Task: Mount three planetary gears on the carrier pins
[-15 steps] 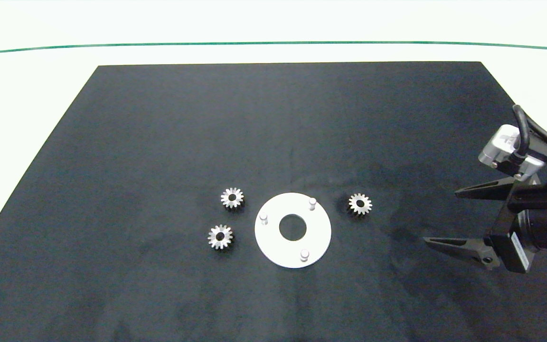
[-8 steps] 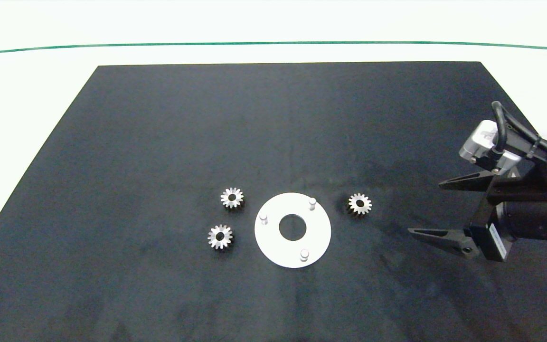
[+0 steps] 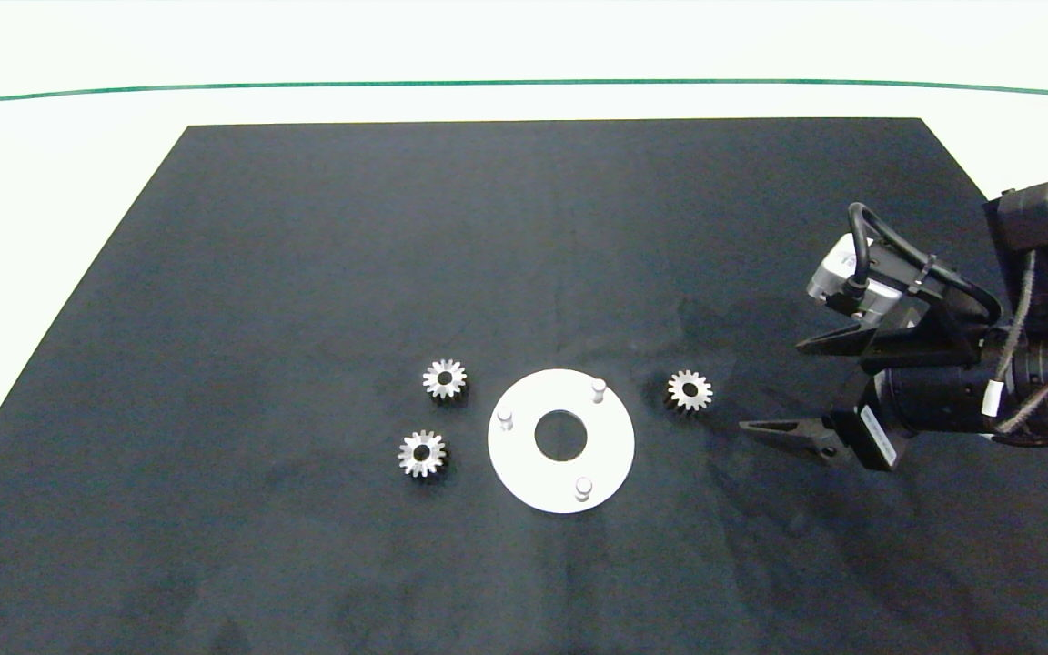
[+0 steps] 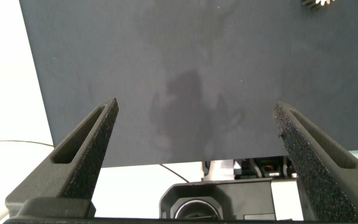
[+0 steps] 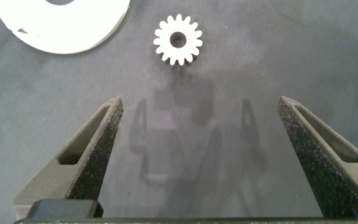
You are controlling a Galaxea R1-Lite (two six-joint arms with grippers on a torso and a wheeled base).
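Three gears (image 3: 445,378), three pins (image 3: 598,389), one disc (image 3: 524,473)

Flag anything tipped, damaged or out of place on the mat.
Nothing stands out. All three gears lie flat on the mat beside the disc, whose three pins stand upright and bare. The right claw is open near the right gear.

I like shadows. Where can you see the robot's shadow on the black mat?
Right wrist view: a faint gripper-shaped shadow lies on the mat, just short of the gear. Left wrist view: a blotchy shadow between the open fingers. Head view: only a soft dark patch near the right gripper.
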